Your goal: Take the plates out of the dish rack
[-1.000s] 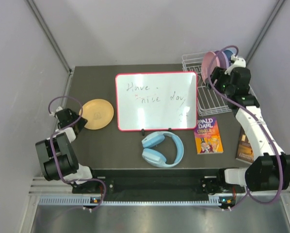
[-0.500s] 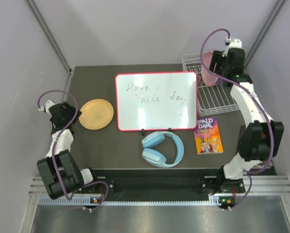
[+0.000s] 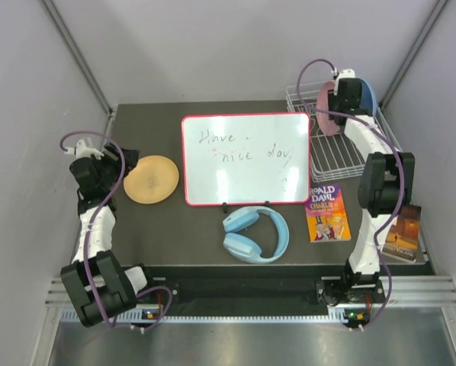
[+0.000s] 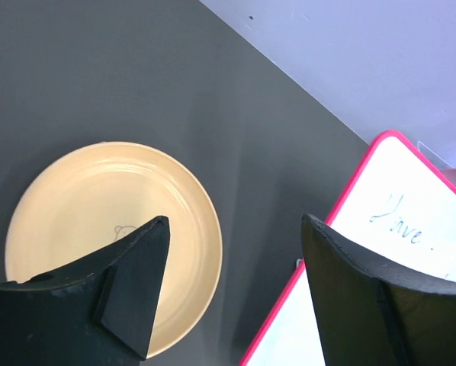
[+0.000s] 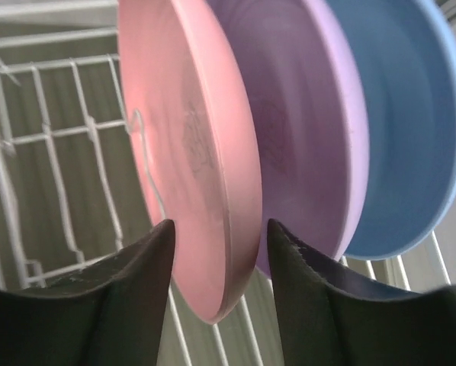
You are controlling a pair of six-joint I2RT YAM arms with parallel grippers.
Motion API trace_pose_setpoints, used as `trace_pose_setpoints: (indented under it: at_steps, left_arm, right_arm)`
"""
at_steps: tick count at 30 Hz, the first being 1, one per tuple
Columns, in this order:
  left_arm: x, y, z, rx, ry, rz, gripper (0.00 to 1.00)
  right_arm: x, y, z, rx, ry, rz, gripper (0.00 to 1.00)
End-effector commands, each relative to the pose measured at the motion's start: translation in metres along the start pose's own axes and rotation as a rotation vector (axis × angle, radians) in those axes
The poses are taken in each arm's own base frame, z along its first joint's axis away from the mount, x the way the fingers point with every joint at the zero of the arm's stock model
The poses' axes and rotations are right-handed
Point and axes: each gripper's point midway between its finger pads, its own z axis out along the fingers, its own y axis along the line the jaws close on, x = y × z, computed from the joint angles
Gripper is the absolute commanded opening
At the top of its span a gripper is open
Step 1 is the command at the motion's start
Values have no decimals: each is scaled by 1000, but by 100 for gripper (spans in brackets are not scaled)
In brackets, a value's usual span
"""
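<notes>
The yellow-orange plate (image 3: 152,179) (image 4: 98,221) lies flat on the table at the left. My left gripper (image 3: 115,164) (image 4: 236,221) hangs open over its back left edge, holding nothing. In the white wire dish rack (image 3: 329,164) (image 5: 52,152) at the back right, the pink plate (image 3: 325,107) (image 5: 190,137), the lilac plate (image 5: 304,114) and the light blue plate (image 3: 370,95) (image 5: 403,114) stand on edge. My right gripper (image 3: 339,95) (image 5: 220,225) straddles the pink plate's rim, one finger on each side, close to it but not visibly clamped.
A red-framed whiteboard (image 3: 245,158) (image 4: 396,229) lies mid-table, beyond the yellow-orange plate from my left gripper. Light-blue headphones (image 3: 255,234) lie in front of it. One book (image 3: 327,212) lies right of them and another (image 3: 403,232) at the right edge. Walls close in on both sides.
My left gripper has opened and swung back over the yellow-orange plate's left edge. My right arm has reached into the rack, and its jaws have narrowed around the pink plate.
</notes>
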Motion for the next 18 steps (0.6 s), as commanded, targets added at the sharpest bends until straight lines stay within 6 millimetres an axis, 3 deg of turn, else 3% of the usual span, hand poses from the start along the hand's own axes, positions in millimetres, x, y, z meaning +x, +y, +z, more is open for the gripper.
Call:
trace_pose_setpoints:
  at_steps: [1,3,7,9,10,11,18]
  left_arm:
    - [-20,-33,-3,128,-48,39,74]
    - [-17,-33,-1,129,-43,36,74]
    - [-11,-27,3,116,-30,22,74]
    - [-6,-25,4,115,-19,18,74]
    - [-4,-24,5,111,-14,16,74]
    - [-1,-24,7,109,-9,15,74]
    - [5,-28,7,97,9,50,74]
  right_arm:
    - [-31,-19,4,86,-81,-21,34]
    - [-26,-15,5,94,-77,-39,20]
    - [-35,-6,-1,155,-120,-62,2]
    - [-34,-17,-9,279,-118,-74,0]
    - [-36,-10,-15,315,-142,-82,0]
    - [-49,-13,-20,369,-197,-80,0]
    - [-70,-38,-71,669,-294,24,0]
